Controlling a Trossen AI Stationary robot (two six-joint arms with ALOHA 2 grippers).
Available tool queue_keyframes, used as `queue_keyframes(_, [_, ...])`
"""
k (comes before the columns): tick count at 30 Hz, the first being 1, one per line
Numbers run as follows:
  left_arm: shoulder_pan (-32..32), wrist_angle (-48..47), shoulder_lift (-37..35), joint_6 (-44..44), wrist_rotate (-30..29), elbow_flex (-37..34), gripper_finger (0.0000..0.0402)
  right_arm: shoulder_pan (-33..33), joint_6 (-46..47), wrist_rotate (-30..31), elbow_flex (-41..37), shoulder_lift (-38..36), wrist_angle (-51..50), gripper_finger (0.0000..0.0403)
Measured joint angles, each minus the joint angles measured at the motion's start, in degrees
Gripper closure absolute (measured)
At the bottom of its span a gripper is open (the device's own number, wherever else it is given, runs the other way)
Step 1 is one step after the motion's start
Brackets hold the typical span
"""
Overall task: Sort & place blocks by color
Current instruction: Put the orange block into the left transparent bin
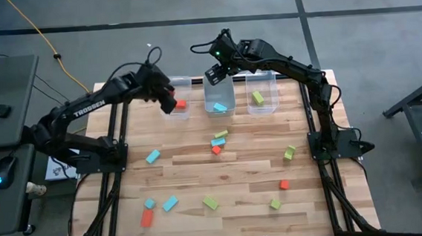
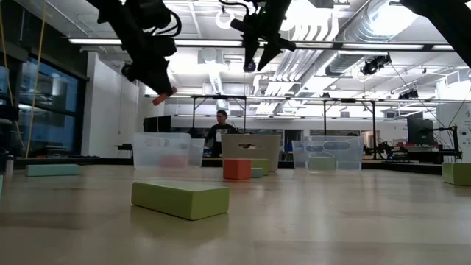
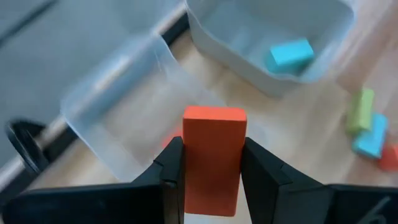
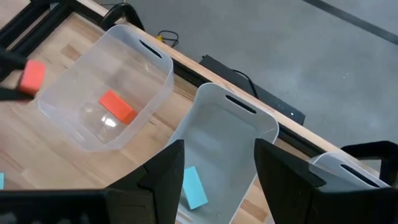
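Observation:
My left gripper (image 3: pixel 211 186) is shut on a red-orange bar block (image 3: pixel 213 155), held in the air over the near left rim of the left clear bin (image 1: pixel 179 98). The low view shows the bar's tip (image 2: pixel 160 98) below the left gripper (image 2: pixel 156 85). Another red-orange block (image 4: pixel 117 106) lies on that bin's floor. My right gripper (image 4: pixel 217 177) hangs open and holds nothing above the middle bin (image 1: pixel 218 95), where a light blue block (image 4: pixel 194 186) lies. A yellow-green block (image 1: pixel 258 97) lies in the right bin (image 1: pixel 262 92). My left gripper pinches the red-orange bar by its two long sides (image 3: pixel 188 155) between its two fingers. The fingers slant down toward the table's far side and lie along the bar, whose far end (image 3: pixel 214 113) sticks out past the fingertips. The bar is lifted clear of table and bin.
Loose blocks lie scattered on the wooden table (image 1: pixel 330 221): a blue, green and red cluster (image 1: pixel 218 141) at the middle, a blue one (image 1: pixel 153 157) to the left, green ones (image 1: pixel 289 153) to the right, and several more (image 1: pixel 170 203) toward the near edge. A person (image 2: pixel 219 129) sits beyond the table.

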Motion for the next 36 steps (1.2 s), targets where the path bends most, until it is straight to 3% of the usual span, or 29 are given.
queue_keyframes(9, [4.9, 11.2, 6.6, 8.8, 0.2, 0.0, 0.0321, 0.0, -0.2, 0.0, 0.0, 0.0, 0.0, 0.0217])
queue_keyframes(24, [9.1, 10.6, 20.7, 9.0, 3.2, 0.3, 0.0321, 0.0, -0.4, 0.0, 0.0, 0.0, 0.0, 0.0217])
queue_keyframes(36, [9.1, 3.6, 30.1, 13.5, 3.2, 12.3, 0.0321, 0.0, -0.4, 0.0, 0.0, 0.0, 0.0, 0.0217])
